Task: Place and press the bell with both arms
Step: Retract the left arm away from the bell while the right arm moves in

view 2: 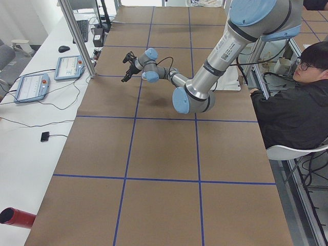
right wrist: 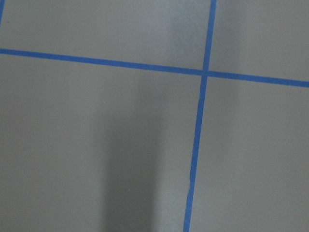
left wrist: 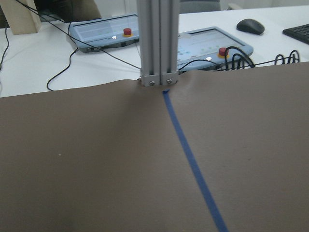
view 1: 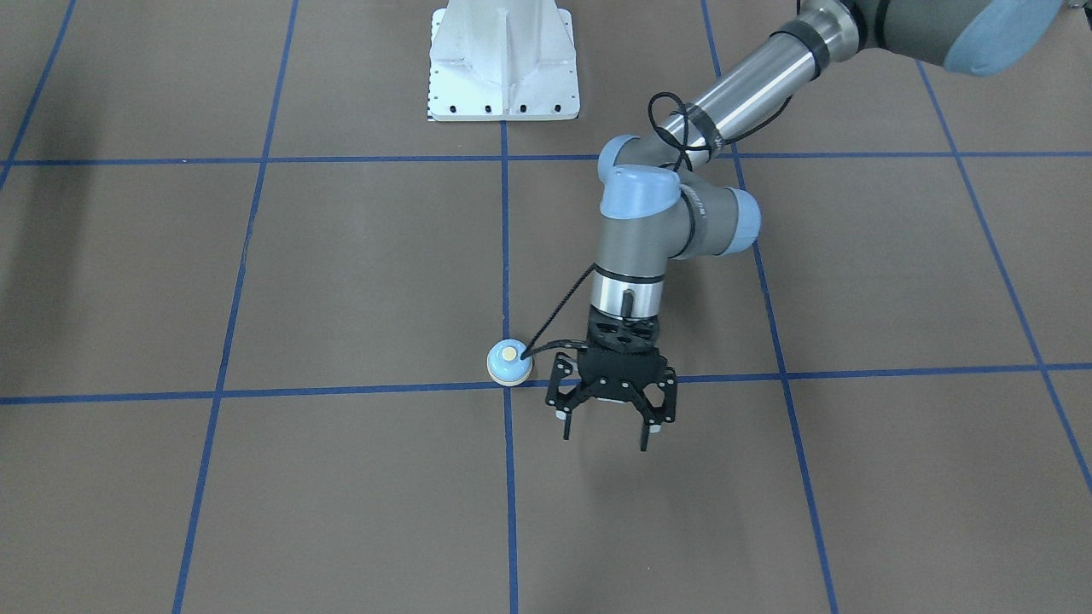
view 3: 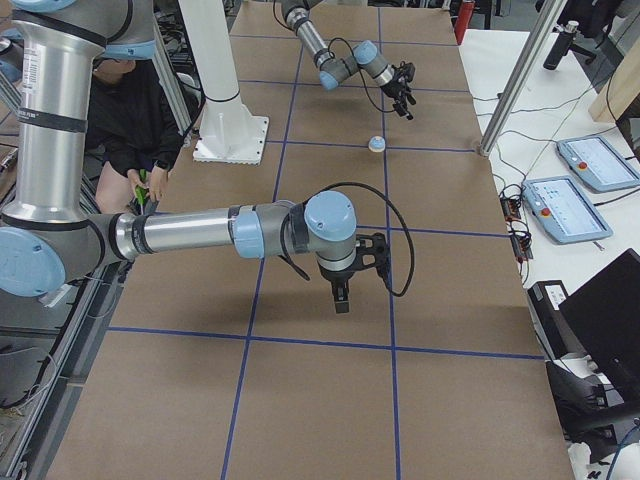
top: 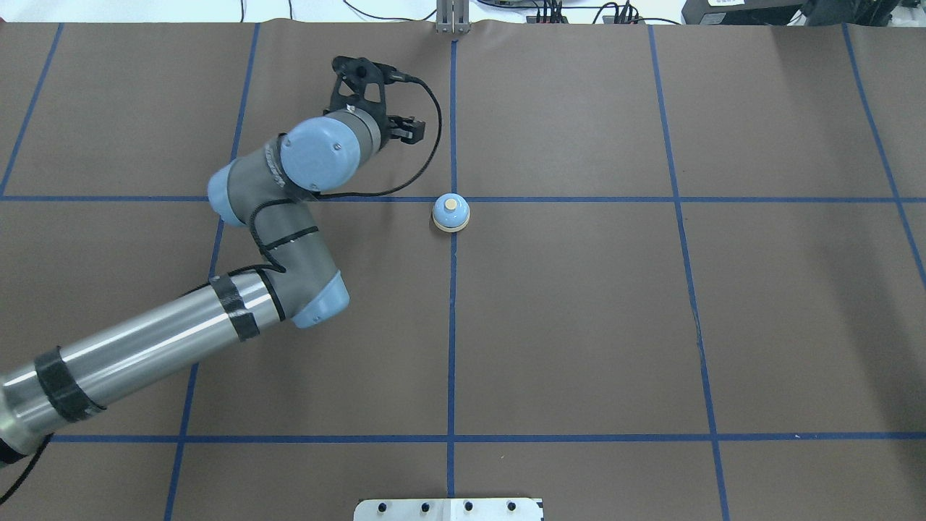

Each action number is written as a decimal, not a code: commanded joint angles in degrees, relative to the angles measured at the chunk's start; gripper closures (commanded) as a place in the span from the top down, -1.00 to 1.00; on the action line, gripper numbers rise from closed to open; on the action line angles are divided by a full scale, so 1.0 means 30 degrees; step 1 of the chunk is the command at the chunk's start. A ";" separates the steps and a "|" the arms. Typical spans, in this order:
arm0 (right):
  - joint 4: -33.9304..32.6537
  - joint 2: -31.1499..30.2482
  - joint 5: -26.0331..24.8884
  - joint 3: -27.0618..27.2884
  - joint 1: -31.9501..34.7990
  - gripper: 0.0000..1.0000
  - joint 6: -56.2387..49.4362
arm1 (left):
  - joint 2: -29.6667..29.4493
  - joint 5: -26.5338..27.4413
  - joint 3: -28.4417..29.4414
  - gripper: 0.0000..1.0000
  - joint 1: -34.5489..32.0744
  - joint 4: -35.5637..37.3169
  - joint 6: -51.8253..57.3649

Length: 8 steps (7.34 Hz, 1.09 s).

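Observation:
The light-blue bell (view 1: 509, 362) with its cream button stands upright on the brown table at a crossing of blue tape lines; it also shows in the overhead view (top: 451, 213) and the exterior right view (view 3: 376, 144). My left gripper (view 1: 606, 438) is open and empty. It hovers above the table beside the bell, on my left and a little beyond it, without touching; it also shows in the overhead view (top: 382, 101). My right gripper (view 3: 343, 296) shows only in the exterior right view, far from the bell near the table's right end; it is open.
The white bolted pedestal (view 1: 503, 64) stands at the robot's side. An aluminium post (left wrist: 157, 43) rises at the far table edge, with control pendants (left wrist: 104, 35) behind it. An operator (view 2: 297, 102) sits by the robot. A red cylinder (view 2: 15, 218) lies on the side bench.

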 commanded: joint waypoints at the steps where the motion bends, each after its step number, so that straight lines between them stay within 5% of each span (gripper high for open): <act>1: -0.0094 0.3162 -0.0093 -0.0338 -0.2098 1.00 0.2903 | 0.2208 -0.5697 -0.0390 1.00 -0.3563 0.0397 0.1651; 3: -0.0152 0.6004 -0.0703 -0.0835 -0.5433 1.00 0.6851 | 0.4147 -0.8351 -0.0390 1.00 -0.6116 0.0395 0.4516; 6: -0.1788 1.1857 -0.4686 -0.2907 -1.0447 0.98 1.3324 | 0.6312 -1.0964 -0.0564 1.00 -0.8494 0.0396 0.6750; 8: -0.1735 1.4385 -0.5566 -0.4667 -1.2532 0.73 1.7051 | 0.8420 -1.1963 -0.1875 1.00 -1.0018 0.1761 0.8945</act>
